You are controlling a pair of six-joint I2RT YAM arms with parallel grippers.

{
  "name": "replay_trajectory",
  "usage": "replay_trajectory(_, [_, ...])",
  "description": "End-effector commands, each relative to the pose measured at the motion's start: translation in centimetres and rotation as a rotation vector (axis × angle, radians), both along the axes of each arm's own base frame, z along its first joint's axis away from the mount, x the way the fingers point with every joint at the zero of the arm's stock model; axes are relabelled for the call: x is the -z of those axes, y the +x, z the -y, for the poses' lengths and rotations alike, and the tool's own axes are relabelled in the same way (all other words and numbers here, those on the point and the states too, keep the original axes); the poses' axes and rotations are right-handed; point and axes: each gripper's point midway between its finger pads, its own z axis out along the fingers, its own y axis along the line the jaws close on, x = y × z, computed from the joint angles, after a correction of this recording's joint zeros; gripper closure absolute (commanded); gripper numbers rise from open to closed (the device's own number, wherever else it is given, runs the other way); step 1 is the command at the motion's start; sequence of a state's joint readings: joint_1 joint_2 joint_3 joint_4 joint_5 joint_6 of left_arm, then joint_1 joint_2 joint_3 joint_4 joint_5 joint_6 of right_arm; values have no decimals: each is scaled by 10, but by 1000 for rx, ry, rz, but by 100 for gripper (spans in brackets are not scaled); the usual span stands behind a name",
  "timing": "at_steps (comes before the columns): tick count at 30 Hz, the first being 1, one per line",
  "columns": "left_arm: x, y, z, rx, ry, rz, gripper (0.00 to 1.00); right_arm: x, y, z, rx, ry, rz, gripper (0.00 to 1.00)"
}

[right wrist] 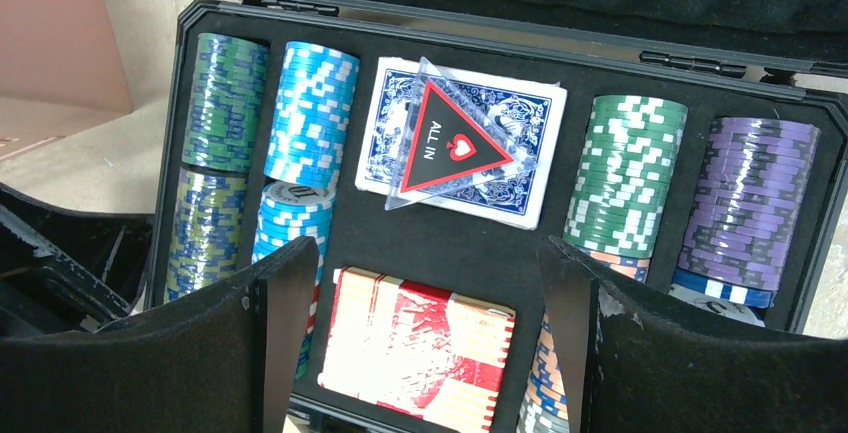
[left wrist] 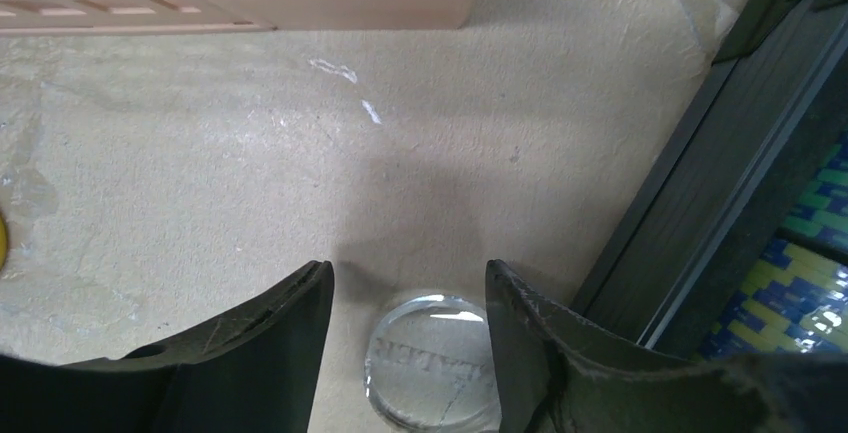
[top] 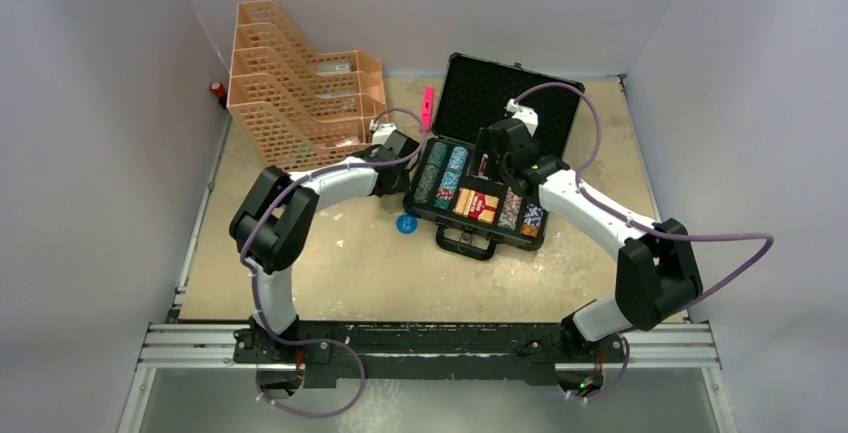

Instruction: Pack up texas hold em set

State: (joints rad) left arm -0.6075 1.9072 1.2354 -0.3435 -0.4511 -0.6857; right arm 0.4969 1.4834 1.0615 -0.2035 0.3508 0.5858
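The black poker case (top: 463,237) lies open mid-table with rows of chips, a red card deck (right wrist: 420,348) and a blue deck (right wrist: 518,181) topped by a clear "ALL IN" triangle (right wrist: 450,143). My left gripper (left wrist: 410,278) is open just left of the case (left wrist: 720,183). A clear round dealer button (left wrist: 432,361) lies flat on the table between its fingers, close to the right finger. My right gripper (right wrist: 428,263) is open and empty above the red deck. A blue chip (top: 407,223) lies loose on the table in front of the case's left end.
An orange mesh file tray (top: 300,93) stands at the back left, close behind the left gripper (top: 400,148). A pink object (top: 428,105) lies beside the case lid (top: 510,93). A small red thing (top: 217,88) sits by the left wall.
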Motion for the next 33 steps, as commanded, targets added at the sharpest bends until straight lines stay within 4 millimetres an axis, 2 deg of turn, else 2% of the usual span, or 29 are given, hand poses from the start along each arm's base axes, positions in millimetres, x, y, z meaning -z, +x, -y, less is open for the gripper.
replay_trajectory(1, [-1,-9,3,51,-9,-63,45,-17,5,-1,-1,25,51,18])
replay_trajectory(8, [10,-52,-13,90,15,-190,55,-19,8,-4,0,32,48,18])
replay_trajectory(12, [9,-73,-11,136,-26,-238,59,-17,9,-5,1,33,44,19])
replay_trajectory(16, [3,-90,-8,160,-63,-253,59,-16,9,-5,3,31,40,19])
replay_trajectory(18, [1,-100,-1,190,-89,-259,59,-15,8,-5,2,29,38,19])
replay_trajectory(21, [1,-115,16,249,-125,-274,58,-15,8,-4,4,28,39,19])
replay_trajectory(23, [-1,-122,19,258,-111,-273,57,-15,8,-4,2,25,38,19])
replay_trajectory(29, [-17,-127,19,274,-111,-229,48,-16,7,-3,3,27,42,19])
replay_trajectory(33, [-2,-140,1,290,-9,-276,38,-15,6,-3,2,27,41,19])
